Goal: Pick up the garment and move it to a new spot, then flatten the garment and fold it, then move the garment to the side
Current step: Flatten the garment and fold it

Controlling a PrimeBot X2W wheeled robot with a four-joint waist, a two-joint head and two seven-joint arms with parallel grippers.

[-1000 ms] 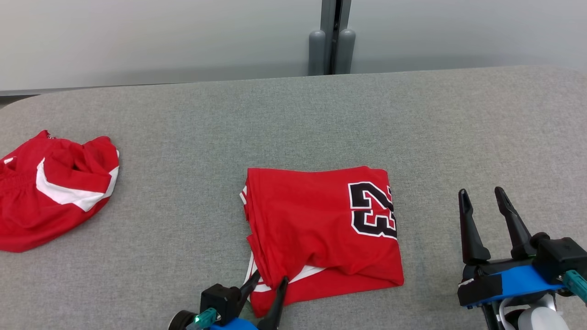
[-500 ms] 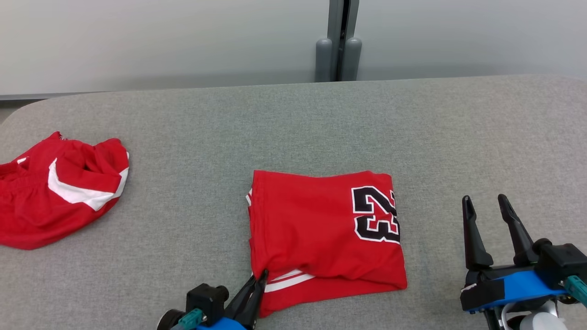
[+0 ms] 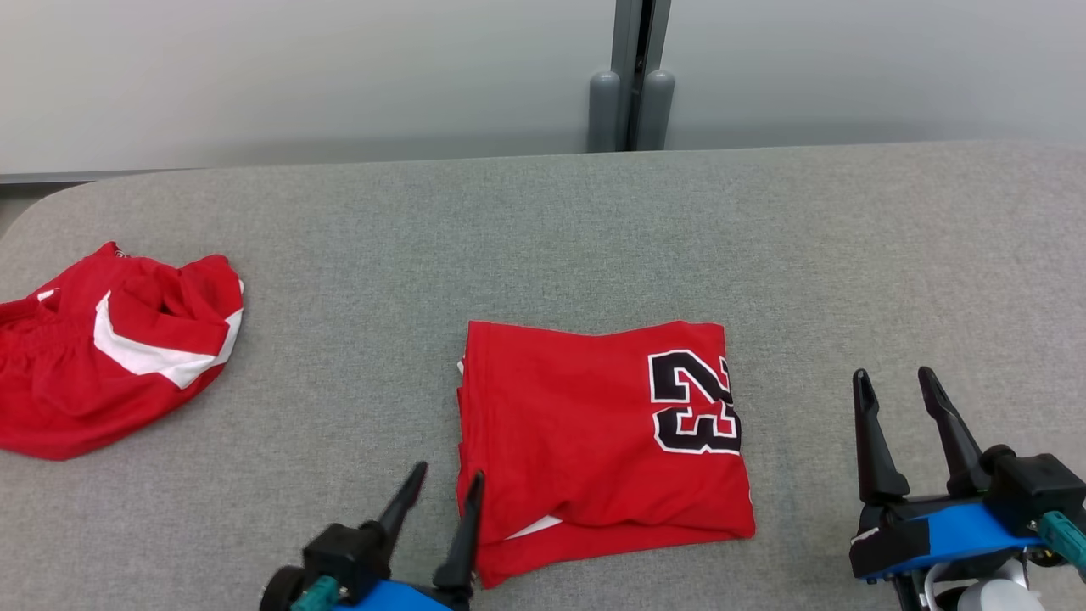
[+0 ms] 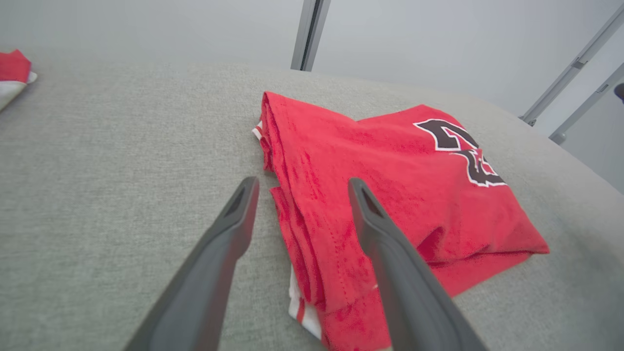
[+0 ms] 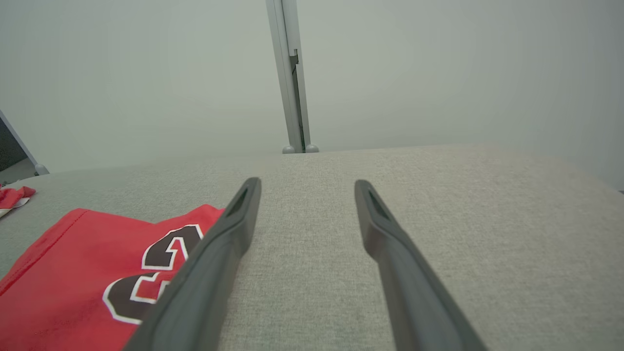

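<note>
The garment (image 3: 594, 433) is a red jersey with a black and white number, folded into a rough square in the middle of the grey table (image 3: 543, 238). My left gripper (image 3: 447, 475) stands open at its near left corner, fingers clear of the cloth. In the left wrist view the garment (image 4: 390, 175) lies just ahead and my left gripper (image 4: 301, 187) straddles its folded left edge from above. My right gripper (image 3: 891, 378) is open over bare table to the right of the garment. The right wrist view shows the garment (image 5: 83, 273) at the lower left of my right gripper (image 5: 305, 185).
A second red and white piece of clothing (image 3: 110, 348) lies crumpled at the table's left edge. A grey post (image 3: 632, 76) rises behind the far edge against a pale wall. Bare table lies right of and behind the folded jersey.
My left gripper shut on the garment's near left corner, then opened and drew back, leaving the corner flat. The camera has shifted a little. The right arm has stayed put.
</note>
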